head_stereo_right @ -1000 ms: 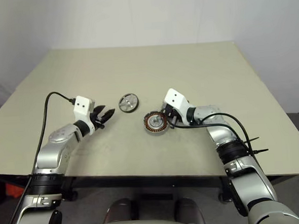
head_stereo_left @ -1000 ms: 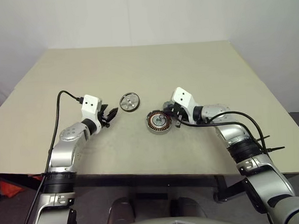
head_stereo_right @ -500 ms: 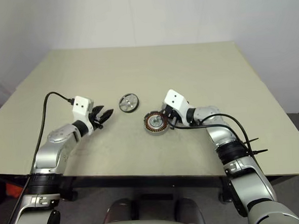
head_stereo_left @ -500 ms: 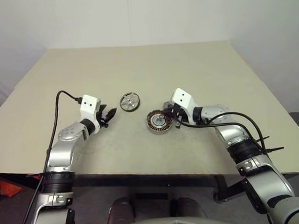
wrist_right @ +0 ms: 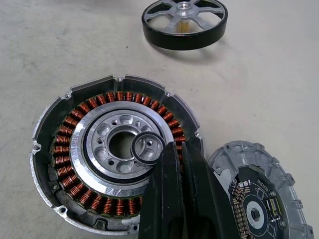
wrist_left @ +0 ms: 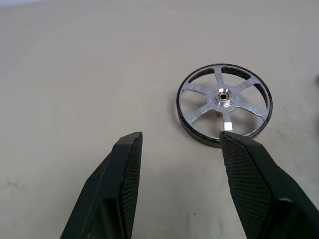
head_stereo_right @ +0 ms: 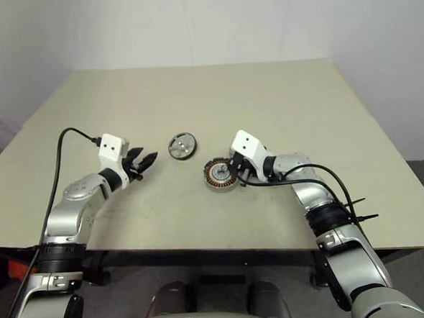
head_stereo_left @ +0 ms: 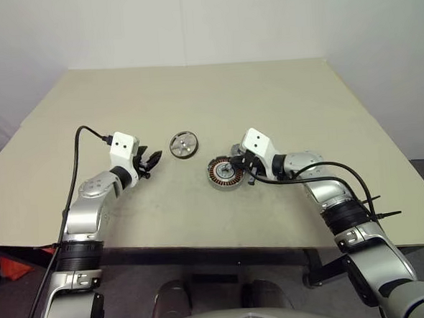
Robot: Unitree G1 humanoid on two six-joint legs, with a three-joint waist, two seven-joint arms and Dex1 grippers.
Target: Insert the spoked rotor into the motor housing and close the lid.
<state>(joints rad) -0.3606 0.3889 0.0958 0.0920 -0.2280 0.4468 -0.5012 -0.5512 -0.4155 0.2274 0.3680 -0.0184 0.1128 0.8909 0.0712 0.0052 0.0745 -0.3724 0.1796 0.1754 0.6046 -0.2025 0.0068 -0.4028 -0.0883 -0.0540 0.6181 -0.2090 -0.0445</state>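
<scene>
Motor housing (head_stereo_left: 226, 172) lay flat near the middle of the worktop (head_stereo_left: 266, 98), copper windings up, central hole open. A small loose dark ring (wrist_right: 147, 148) sat on its inner hub, at the edge of the hole.

Spoked rotor (head_stereo_left: 184, 145) lay flat at about 10 o'clock from the housing, apart from it. The lid (wrist_right: 259, 196), circuit side up, lay just beside the housing under the right arm.

Left pincer (head_stereo_left: 149, 163) hung partly open and empty at roughly 8 o'clock of the rotor, near it; whether a fingertip touched the rim I could not tell. Right pincer (wrist_right: 175, 164) was closed, fingers pressed together with nothing between them, tips over the housing's inner hub beside the ring.

Rotor not yet inserted, lid not yet on.

Risks, as judged:
- the loose ring could foul the rotor's seating if left by the hole;
- closing on the rotor off-centre could skid it across the smooth worktop;
- the closed right fingers could scrape the windings.
</scene>
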